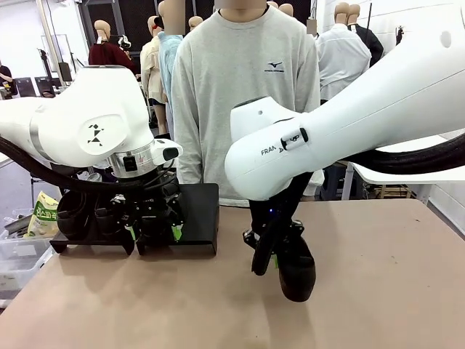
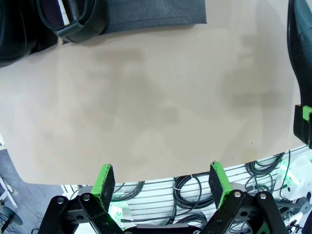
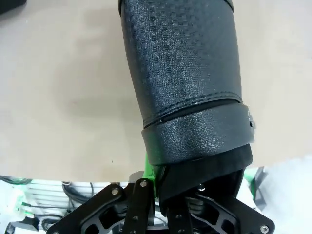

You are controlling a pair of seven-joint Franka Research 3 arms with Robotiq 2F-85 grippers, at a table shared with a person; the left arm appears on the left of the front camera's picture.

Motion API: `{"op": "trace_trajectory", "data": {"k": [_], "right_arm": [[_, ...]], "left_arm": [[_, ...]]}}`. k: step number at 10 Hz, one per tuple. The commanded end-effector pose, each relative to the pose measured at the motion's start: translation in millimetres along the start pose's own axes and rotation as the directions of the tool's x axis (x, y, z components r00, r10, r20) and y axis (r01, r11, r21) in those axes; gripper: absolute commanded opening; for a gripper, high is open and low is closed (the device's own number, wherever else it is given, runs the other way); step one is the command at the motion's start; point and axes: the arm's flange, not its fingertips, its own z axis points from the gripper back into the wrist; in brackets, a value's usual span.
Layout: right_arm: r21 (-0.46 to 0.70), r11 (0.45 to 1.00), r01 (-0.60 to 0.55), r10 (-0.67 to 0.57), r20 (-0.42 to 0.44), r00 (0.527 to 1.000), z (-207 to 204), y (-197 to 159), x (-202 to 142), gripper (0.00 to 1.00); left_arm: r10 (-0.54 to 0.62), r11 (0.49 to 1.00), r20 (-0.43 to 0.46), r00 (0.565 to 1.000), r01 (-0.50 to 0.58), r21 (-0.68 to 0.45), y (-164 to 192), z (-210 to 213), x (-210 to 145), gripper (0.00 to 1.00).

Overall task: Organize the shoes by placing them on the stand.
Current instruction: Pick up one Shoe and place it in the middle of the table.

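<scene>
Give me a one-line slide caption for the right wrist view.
Right gripper clamps a textured black shoe by its heel, the shoe hanging over the tan table.

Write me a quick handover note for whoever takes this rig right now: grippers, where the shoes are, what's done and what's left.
Left gripper: open, empty, hanging by the stand.
Right gripper: shut on a black shoe, held above the table, toe down.
Done: at least two shoes sit at the stand's left end.
Left: place the held shoe on the stand's free right part. A fourth shoe can't be made out.
</scene>
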Motion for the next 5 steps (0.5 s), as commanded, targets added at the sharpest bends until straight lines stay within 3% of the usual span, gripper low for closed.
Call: {"op": "trace_trajectory", "data": {"k": [1, 5], "right_arm": [[0.019, 1.0, 0.01, -0.009, -0.04, 0.999, -3, -1, 8, 0.0], [0.054, 0.996, -0.071, 0.08, -0.19, 0.979, -30, 23, 17, 0.0]], "left_arm": [[0.02, 1.0, 0.019, 1.0, -0.02, 0.009, 0, -1, 0, 1.0], [0.02, 1.0, 0.019, 1.0, -0.02, 0.009, 0, -1, 0, 1.0]]}}
